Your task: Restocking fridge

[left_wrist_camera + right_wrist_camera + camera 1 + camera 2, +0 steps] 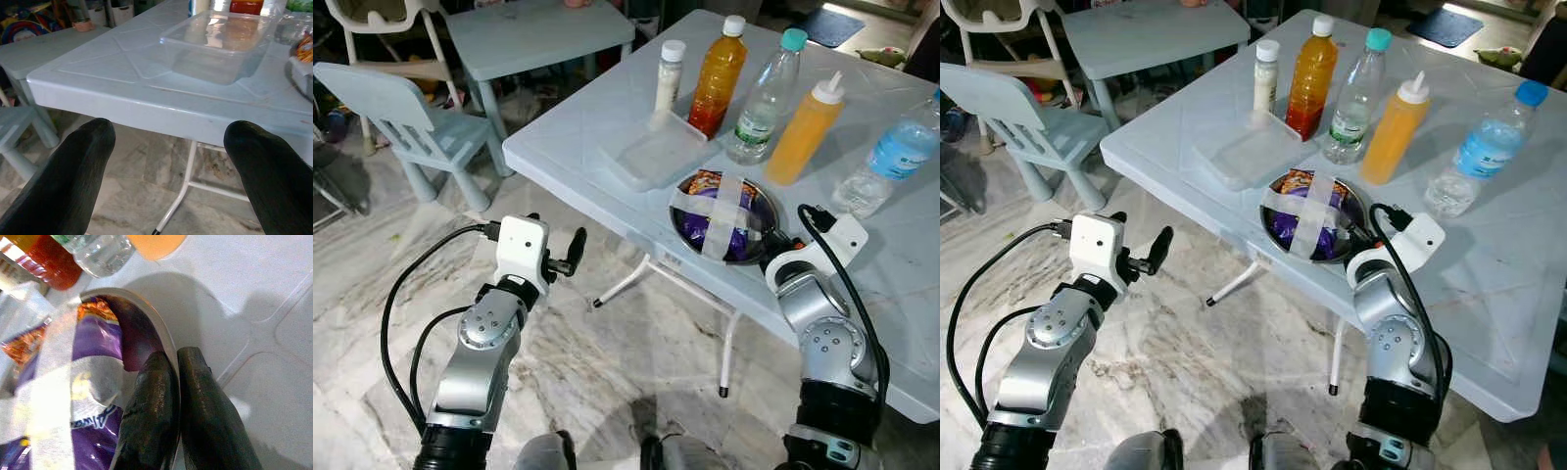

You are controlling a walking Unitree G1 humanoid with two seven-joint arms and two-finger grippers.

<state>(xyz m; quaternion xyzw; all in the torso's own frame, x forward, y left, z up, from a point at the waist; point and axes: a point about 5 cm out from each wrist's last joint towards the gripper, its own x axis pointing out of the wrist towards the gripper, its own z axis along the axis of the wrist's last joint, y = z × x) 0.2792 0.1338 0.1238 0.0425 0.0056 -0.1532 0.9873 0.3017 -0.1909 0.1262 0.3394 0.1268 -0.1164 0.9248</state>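
Looked like the pickup step: right gripper (172,382) had its jaws pinching the steel bowl (683,221) rim, left gripper (168,161) spread wide off the worktop (568,137) edge well left of the bowl, so next it'd need a level lift.

A lived-in home, by the look of it: a pale blue plastic folding table (920,294) stands on a marbled stone floor (372,294), with a child's light blue plastic chair (406,117), a small matching table (538,34) and a white high chair (386,29) behind.
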